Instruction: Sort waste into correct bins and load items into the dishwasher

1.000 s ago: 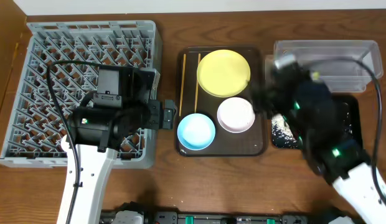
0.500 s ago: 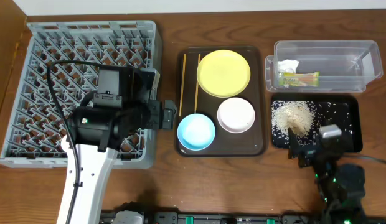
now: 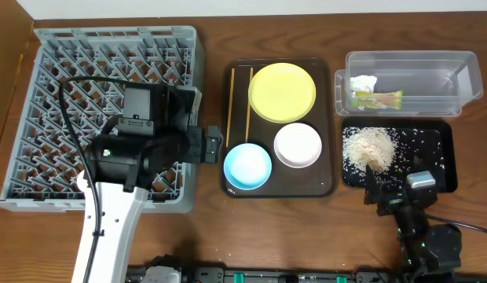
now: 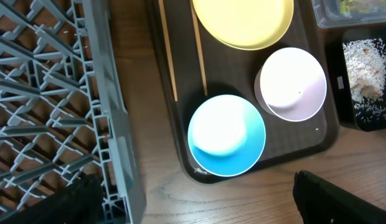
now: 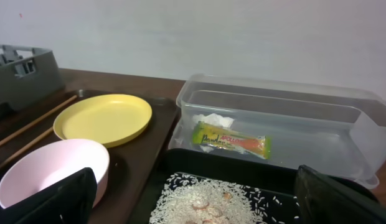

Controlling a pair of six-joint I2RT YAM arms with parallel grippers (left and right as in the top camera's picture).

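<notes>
The grey rack (image 3: 39, 94) occupies the left of the desk (image 3: 220, 35). The brown tray (image 3: 326, 169) carries the yellow plate (image 3: 283, 92), blue bowl (image 3: 247, 167), white bowl (image 3: 298, 145) and chopsticks (image 3: 230, 106). The clear tub (image 3: 408, 56) holds the tissue (image 3: 363, 82) and wrapper (image 3: 377, 99). The black tray (image 3: 432, 145) holds the rice (image 3: 369, 147). Left hand (image 4: 193, 186) and right hand (image 5: 194, 193): fingers apart, gripping nothing.
</notes>
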